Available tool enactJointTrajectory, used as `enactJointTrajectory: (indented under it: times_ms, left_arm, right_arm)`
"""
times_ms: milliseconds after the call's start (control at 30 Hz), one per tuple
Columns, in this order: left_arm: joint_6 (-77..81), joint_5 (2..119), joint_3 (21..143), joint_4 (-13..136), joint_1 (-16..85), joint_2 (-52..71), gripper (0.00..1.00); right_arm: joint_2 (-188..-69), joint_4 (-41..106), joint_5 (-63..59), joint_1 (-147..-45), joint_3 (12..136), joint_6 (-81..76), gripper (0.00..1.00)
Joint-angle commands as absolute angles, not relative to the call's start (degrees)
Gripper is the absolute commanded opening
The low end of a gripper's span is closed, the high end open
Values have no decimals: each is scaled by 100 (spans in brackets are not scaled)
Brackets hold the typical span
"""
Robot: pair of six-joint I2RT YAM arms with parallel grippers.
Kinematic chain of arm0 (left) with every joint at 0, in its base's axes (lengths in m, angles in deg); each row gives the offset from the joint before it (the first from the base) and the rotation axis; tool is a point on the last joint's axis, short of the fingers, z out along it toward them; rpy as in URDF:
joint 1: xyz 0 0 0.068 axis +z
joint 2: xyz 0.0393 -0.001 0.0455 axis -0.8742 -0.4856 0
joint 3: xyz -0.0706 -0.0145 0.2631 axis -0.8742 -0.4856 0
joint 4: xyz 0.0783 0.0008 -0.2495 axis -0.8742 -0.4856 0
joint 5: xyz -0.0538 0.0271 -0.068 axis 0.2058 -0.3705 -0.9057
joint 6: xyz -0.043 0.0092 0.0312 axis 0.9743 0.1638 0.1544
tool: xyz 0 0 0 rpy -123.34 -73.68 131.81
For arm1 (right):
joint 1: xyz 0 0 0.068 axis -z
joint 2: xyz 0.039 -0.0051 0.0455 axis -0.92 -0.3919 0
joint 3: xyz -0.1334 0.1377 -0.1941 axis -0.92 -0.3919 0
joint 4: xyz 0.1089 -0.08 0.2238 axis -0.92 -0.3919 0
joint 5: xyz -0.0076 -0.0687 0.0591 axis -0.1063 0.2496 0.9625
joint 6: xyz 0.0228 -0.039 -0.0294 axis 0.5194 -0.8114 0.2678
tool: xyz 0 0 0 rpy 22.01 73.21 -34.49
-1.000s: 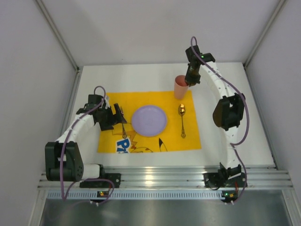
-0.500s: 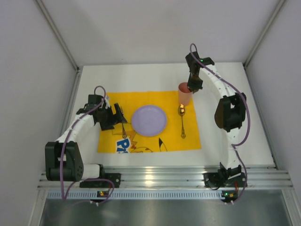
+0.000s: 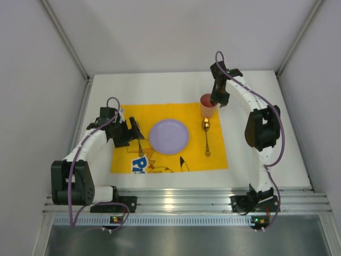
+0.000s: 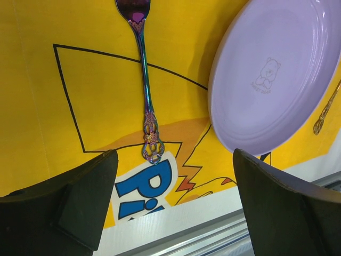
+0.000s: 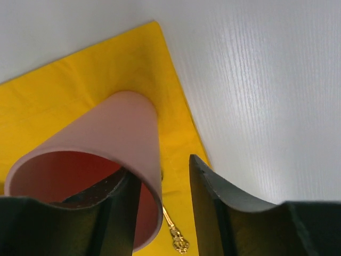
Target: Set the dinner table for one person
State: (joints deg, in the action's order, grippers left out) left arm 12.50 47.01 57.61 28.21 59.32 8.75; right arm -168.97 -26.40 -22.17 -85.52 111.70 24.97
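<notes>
A pink cup (image 3: 208,105) stands upright on the far right corner of the yellow placemat (image 3: 176,160), on the white dinner table (image 3: 256,154). My right gripper (image 3: 217,98) is open over the cup's rim. In the right wrist view one finger reaches inside the cup (image 5: 101,154), while the other stands clear of its wall. A gold spoon (image 3: 206,136) lies right of the lilac plate (image 3: 168,136). An iridescent fork (image 4: 146,90) lies left of the plate (image 4: 272,80). My left gripper (image 4: 175,157) is open and empty, just above the fork's handle end.
An aluminium rail (image 3: 181,200) runs along the near edge by the arm bases. Grey enclosure walls (image 3: 42,106) close in the left, right and far sides. Bare white table (image 5: 256,80) lies right of the placemat.
The right gripper moved the cup slightly rightwards and it now stands upright on the placemat corner. The jaws have parted from the cup wall. The left arm is unchanged.
</notes>
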Motion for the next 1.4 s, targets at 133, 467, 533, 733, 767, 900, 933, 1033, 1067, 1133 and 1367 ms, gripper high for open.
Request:
enactJointTrajectory:
  times_ms: [133,467,533,733,767,900,933,1033,1067,1133,1367]
  left_arm:
    - [1138,4631,5714,3032,5910,936,94]
    - [1164,4622,5776,2953,5910,892,94]
    - [1173,4605,5837,2918,5910,875,94]
    - [1190,4710,6013,2742,5910,945,95]
    - [1199,4754,6031,2690,5910,962,95]
    - [1261,4938,6127,2549,5910,1033,95]
    - [1287,4974,6136,2531,5901,1103,95]
    - [1445,5026,6189,2478,5884,1217,95]
    - [1471,5061,6215,2461,5866,1226,96]
    - [1489,5158,6320,2347,5770,1287,96]
    - [1323,5773,6917,1670,5594,1525,96]
  right_arm:
    - [-16361,-2426,-2142,-8574,11148,2446,57]
    - [-15361,-2417,-1922,-8565,11911,2244,60]
    - [-15070,-2234,-1800,-8574,11921,2182,59]
    - [-13103,-933,-1335,-8565,10088,1787,69]
    - [-12543,-819,-1255,-8574,9414,1751,72]
    - [-11195,-659,-729,-8565,7899,1777,84]
    - [-10923,-694,-561,-8565,7322,1821,87]
    - [-9642,-939,-323,-8574,6371,2040,90]
    - [-9402,-1019,-288,-8574,6166,2085,91]
    - [-8710,-1177,-139,-8574,5658,2216,94]
    - [-7440,-1380,213,-8582,4960,2718,100]
